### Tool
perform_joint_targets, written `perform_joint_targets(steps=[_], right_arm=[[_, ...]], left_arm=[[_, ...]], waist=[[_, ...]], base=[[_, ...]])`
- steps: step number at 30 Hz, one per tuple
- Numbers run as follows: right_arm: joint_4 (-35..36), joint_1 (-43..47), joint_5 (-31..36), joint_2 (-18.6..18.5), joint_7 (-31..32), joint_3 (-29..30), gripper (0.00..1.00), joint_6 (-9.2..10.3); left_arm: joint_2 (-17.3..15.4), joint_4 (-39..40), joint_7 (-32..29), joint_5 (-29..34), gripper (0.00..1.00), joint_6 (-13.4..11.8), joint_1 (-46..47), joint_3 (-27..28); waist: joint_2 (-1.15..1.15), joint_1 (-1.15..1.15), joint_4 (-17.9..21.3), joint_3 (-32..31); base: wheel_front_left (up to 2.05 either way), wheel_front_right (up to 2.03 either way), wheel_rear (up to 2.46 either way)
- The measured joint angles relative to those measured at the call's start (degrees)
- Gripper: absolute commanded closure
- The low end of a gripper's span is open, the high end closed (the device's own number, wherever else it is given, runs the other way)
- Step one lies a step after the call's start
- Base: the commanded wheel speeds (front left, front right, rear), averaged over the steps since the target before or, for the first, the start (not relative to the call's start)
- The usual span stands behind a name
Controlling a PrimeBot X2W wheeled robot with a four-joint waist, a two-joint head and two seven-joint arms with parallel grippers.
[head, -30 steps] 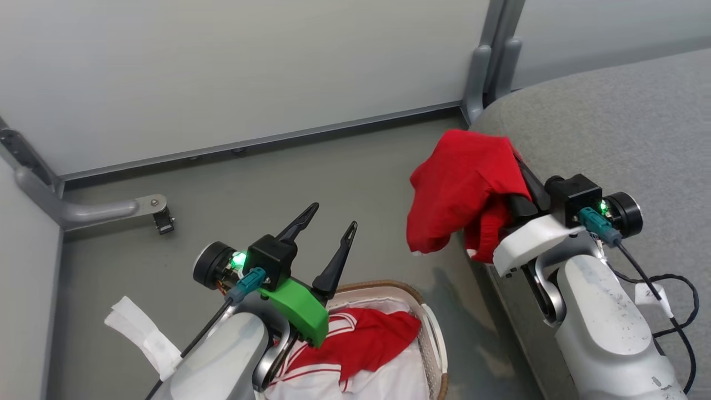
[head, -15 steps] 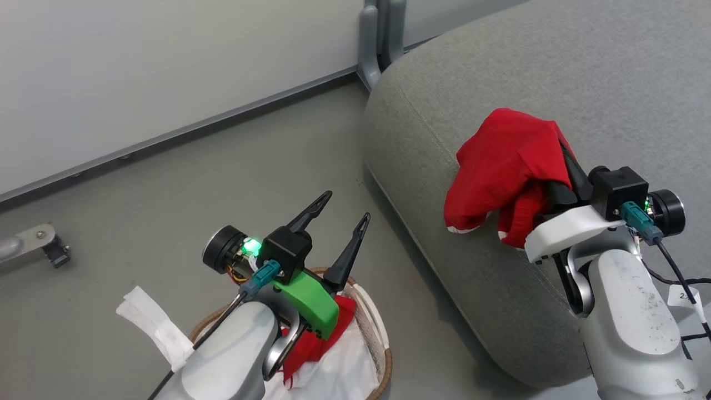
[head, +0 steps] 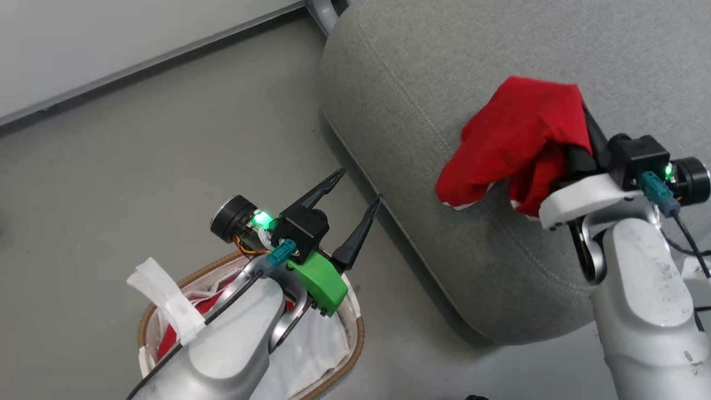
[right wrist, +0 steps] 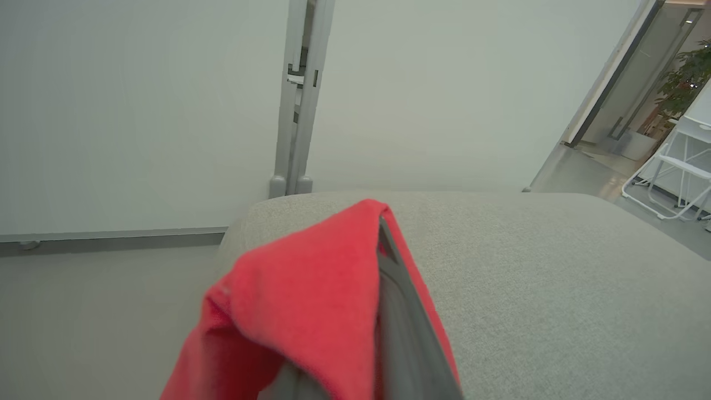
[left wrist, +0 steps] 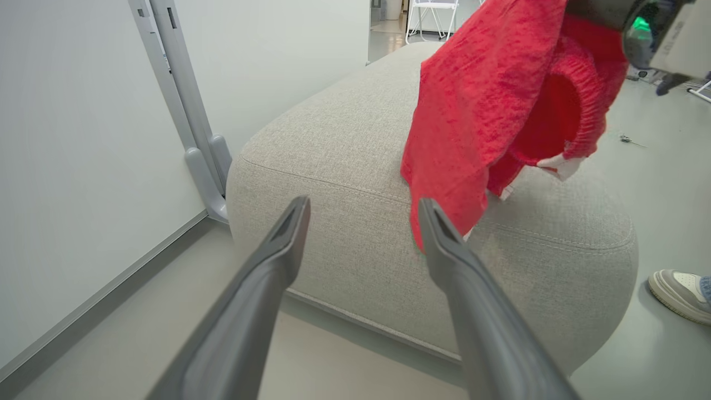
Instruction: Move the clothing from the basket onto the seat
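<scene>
Shorts (head: 516,139) draped over right tool (right wrist: 383,239), seemingly gripped, above seat (head: 422,72)

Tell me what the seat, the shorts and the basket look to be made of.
Seat: grey woven upholstery, matte; weave and stitched seam show. Shorts: soft red cloth, matte, hanging in folds, white edging. Basket: probably plastic, brown woven-look rim, its wall mostly hidden.

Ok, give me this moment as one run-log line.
phase: transfer | right hand: shut on red shorts, over seat | left hand: open, empty, by basket | basket: red garment inside
</scene>
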State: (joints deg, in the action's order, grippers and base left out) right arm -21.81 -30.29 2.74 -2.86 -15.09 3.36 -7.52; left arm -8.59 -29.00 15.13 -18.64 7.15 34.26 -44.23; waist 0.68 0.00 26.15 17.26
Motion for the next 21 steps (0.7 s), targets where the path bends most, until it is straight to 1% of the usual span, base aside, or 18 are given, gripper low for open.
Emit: perform_joint_targets(steps=[3,8,12,14,17,21], right_arm=[[-0.32,-4.22,1.46,-0.90,0.01,0.79,1.00,-0.01],[-1.85,-13.47,2.48,-5.61,0.00,2.63,1.00,-0.01],[-4.19,-21.98,4.71,-11.39,0.00,5.32,1.00,-0.01],[-6.02,-26.53,5.00,-13.78,0.01,7.64,1.00,-0.01],[-9.11,-31.39,6.09,-17.13,0.00,9.58,1.00,-0.01],[-14.89,-35.98,7.43,-21.68,0.00,12.76,1.00,-0.01]], left_arm=[[-0.02,0.00,0.01,0.20,0.00,0.09,1.49,-0.21],[-0.81,0.07,0.01,0.85,0.00,0.15,5.47,-1.44],[-1.00,2.12,0.01,1.23,0.00,0.15,8.64,-1.69],[-1.10,3.15,0.01,1.64,0.00,0.15,9.89,-1.81],[-1.46,4.41,0.03,2.41,0.00,0.15,11.08,-2.27],[-1.48,5.69,0.03,3.37,0.00,0.16,12.46,-2.80]], waist=[[0.00,0.00,-0.73,2.16],[0.00,0.00,-2.80,6.05],[0.00,0.01,-5.03,9.60],[0.00,0.01,-6.30,11.53],[0.00,0.01,-8.18,14.14],[0.00,0.01,-10.97,17.30]], base=[[0.00,0.00,0.00],[0.00,0.00,0.00],[0.00,0.00,0.00],[0.00,0.00,0.00],[0.00,0.00,0.00],[0.00,0.00,0.00]])
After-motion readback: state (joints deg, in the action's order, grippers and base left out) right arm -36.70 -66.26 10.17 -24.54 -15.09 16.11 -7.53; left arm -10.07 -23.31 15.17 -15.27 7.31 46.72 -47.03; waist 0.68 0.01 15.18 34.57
